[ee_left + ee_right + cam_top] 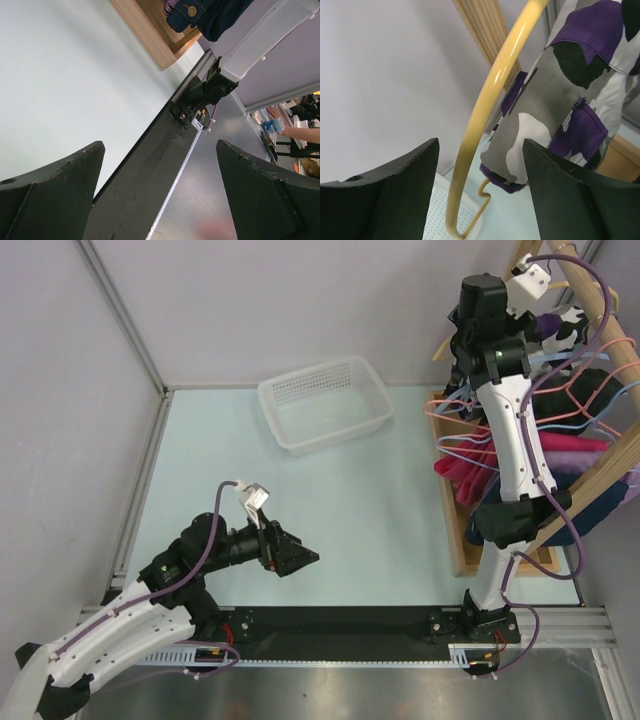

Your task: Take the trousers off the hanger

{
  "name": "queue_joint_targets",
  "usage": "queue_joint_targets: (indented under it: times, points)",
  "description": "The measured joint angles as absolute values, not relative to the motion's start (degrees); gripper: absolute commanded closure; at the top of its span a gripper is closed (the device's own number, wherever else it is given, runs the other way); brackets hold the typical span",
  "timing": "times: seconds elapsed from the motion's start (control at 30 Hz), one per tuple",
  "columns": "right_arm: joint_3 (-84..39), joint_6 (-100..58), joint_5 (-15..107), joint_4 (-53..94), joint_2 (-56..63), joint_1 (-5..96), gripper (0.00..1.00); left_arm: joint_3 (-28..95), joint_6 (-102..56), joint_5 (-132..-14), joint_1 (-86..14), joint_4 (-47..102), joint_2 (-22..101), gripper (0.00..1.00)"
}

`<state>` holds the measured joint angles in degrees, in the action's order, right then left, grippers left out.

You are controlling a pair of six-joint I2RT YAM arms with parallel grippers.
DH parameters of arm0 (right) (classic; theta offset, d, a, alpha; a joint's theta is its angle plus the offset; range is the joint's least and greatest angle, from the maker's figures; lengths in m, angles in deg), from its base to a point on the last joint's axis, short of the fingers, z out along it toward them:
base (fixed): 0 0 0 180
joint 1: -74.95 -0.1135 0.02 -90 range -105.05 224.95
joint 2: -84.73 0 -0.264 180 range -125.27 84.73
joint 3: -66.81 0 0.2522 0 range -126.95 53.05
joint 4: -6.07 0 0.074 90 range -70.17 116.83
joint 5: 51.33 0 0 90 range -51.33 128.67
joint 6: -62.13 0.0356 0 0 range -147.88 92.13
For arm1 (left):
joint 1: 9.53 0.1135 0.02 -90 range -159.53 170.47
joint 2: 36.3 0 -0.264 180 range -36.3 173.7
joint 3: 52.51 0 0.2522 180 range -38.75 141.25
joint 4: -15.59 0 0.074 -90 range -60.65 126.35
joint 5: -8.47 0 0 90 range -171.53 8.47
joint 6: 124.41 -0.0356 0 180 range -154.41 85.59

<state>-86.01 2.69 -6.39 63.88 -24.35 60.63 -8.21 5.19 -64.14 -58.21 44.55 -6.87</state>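
Note:
The trousers (555,90) (562,328), in purple, black and white blotches, hang on the yellow-orange hanger (492,85) at the top of the wooden rack. In the top view they show behind my right arm. My right gripper (481,141) is raised to the rack. Its jaws stand apart, with the hanger's curved arm and the trousers' lower hem between them. Neither finger touches cloth or hanger. My left gripper (300,558) hovers well above the table near the front edge, wide open and empty (160,142).
A white mesh basket (325,400) sits at the back middle of the table. The wooden rack (590,300) at the right carries pink wire hangers (455,405), a pink garment (480,465) and a navy garment (600,505). Its wooden base (460,530) lies beside my right arm.

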Motion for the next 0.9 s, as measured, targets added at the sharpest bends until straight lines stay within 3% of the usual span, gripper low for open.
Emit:
queue_joint_targets:
  times: [0.33, 0.43, 0.57, 0.9]
  points:
    - [-84.7, 3.6, -5.3, 58.4, -24.8, 61.0, 0.35, -8.2, 5.1, -64.1, -57.9, 45.0, -7.1, 0.00]
    - [-83.7, 3.9, -5.1, 57.1, -24.8, 61.0, 0.42, -8.2, 5.0, -64.1, -57.7, 45.2, -7.1, 0.00]
    - [-82.5, 5.0, -4.6, 55.4, -24.8, 61.1, 0.60, -8.2, 5.0, -64.1, -57.5, 45.6, -7.2, 0.00]
    - [-80.6, 6.7, -2.8, 51.9, -24.8, 61.6, 0.74, -8.2, 4.7, -63.8, -57.1, 46.7, -7.9, 0.00]
